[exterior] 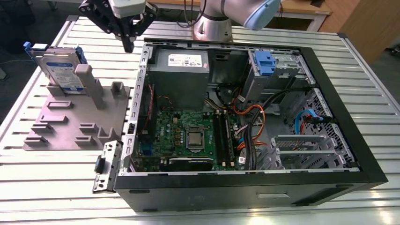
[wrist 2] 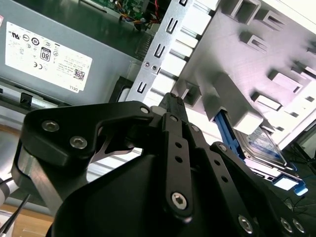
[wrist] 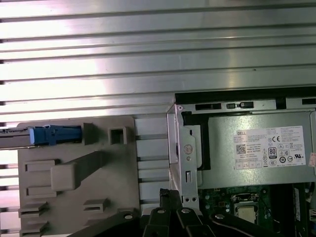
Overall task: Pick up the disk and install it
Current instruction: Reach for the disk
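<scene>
Black jaws, pressed together, hang above open table (exterior: 56,187) between the case wall (exterior: 142,75) and the upright disk (exterior: 59,65).

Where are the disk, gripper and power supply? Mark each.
disk (exterior: 59,70): exterior view, on its label face.
gripper (exterior: 129,46): exterior view, at the fingertips.
power supply (exterior: 181,77): exterior view, on its grey side.

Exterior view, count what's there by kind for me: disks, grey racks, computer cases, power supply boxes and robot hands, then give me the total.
disk: 1
grey rack: 1
computer case: 1
power supply box: 1
hand: 1
Total: 5
</scene>
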You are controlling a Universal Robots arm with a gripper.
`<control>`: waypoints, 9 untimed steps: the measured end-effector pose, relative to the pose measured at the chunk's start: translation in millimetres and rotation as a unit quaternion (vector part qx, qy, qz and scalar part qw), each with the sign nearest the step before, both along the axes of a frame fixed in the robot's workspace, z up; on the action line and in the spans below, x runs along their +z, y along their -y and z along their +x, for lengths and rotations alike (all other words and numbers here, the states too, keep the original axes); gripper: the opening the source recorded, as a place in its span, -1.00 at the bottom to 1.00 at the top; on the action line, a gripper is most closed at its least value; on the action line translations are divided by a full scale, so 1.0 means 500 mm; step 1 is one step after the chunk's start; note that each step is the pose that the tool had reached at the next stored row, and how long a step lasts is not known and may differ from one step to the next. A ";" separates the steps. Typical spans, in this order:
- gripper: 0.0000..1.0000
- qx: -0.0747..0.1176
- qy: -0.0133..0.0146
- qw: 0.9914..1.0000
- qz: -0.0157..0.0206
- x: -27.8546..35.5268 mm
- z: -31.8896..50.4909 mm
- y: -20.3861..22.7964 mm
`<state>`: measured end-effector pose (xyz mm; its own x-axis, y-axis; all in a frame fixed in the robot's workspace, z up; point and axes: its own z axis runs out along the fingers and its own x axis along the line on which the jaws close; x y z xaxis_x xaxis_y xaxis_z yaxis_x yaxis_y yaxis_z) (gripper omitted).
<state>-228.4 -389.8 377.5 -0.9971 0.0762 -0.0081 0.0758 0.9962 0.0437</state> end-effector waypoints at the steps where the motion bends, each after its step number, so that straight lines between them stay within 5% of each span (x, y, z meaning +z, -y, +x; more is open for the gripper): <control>1: -0.79 0.000 0.000 1.000 0.000 0.000 0.000 0.0000; 9: -0.79 0.000 -0.002 1.000 0.000 -0.002 -0.001 0.0000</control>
